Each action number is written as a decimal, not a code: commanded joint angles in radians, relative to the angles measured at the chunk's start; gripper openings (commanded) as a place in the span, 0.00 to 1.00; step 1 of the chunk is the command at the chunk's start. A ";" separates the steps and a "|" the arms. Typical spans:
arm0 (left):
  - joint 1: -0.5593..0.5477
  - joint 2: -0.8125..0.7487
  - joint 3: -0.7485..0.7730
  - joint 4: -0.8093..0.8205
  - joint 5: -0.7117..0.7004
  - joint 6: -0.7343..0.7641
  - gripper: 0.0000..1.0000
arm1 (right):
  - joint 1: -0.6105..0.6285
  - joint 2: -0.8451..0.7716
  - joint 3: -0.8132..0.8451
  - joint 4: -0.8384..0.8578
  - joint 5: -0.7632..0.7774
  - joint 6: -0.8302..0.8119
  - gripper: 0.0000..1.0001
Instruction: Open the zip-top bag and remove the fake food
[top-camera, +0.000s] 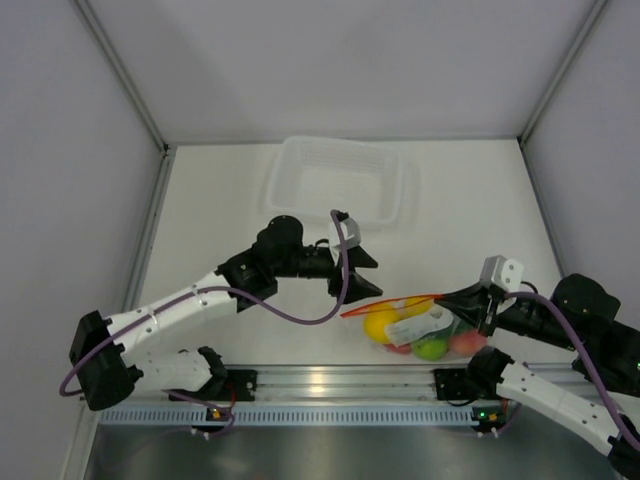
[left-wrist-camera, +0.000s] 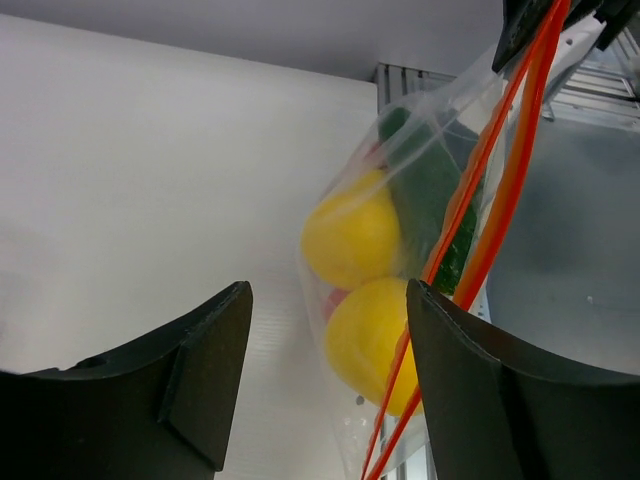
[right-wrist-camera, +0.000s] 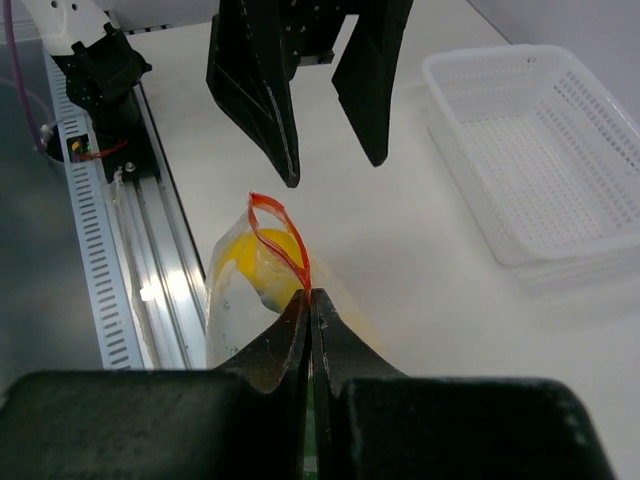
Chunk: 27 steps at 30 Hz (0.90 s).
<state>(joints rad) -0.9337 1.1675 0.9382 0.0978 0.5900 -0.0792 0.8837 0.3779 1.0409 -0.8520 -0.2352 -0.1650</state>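
Note:
The clear zip-top bag (top-camera: 425, 328) hangs in the air near the front edge, its orange-red zip strip (top-camera: 390, 303) on top. Inside I see yellow (top-camera: 381, 325), light-green (top-camera: 431, 348) and red (top-camera: 465, 342) fake food. My right gripper (top-camera: 484, 308) is shut on the strip's right end; in the right wrist view the strip (right-wrist-camera: 280, 232) runs out from the pinched jaws (right-wrist-camera: 311, 298). My left gripper (top-camera: 362, 272) is open and empty just left of the bag. In the left wrist view two yellow fruits (left-wrist-camera: 370, 330) and a dark green cucumber (left-wrist-camera: 430, 195) show in the bag (left-wrist-camera: 330, 290) between the open fingers (left-wrist-camera: 328, 335).
A translucent white basket (top-camera: 338, 182) stands at the back middle of the table and shows in the right wrist view (right-wrist-camera: 540, 150). A metal rail (top-camera: 330, 380) runs along the near edge. White walls enclose the table on three sides.

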 joint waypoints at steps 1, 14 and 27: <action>-0.013 0.041 0.024 0.068 0.113 -0.002 0.67 | 0.014 -0.004 0.019 0.103 -0.015 -0.014 0.00; -0.056 0.087 0.025 0.069 0.108 0.006 0.63 | 0.014 -0.002 0.011 0.116 0.013 -0.013 0.00; -0.056 0.021 0.011 0.095 0.024 -0.019 0.63 | 0.014 -0.013 -0.013 0.116 0.022 -0.010 0.00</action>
<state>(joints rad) -0.9874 1.2274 0.9382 0.1150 0.6121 -0.0849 0.8837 0.3748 1.0206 -0.8448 -0.2256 -0.1650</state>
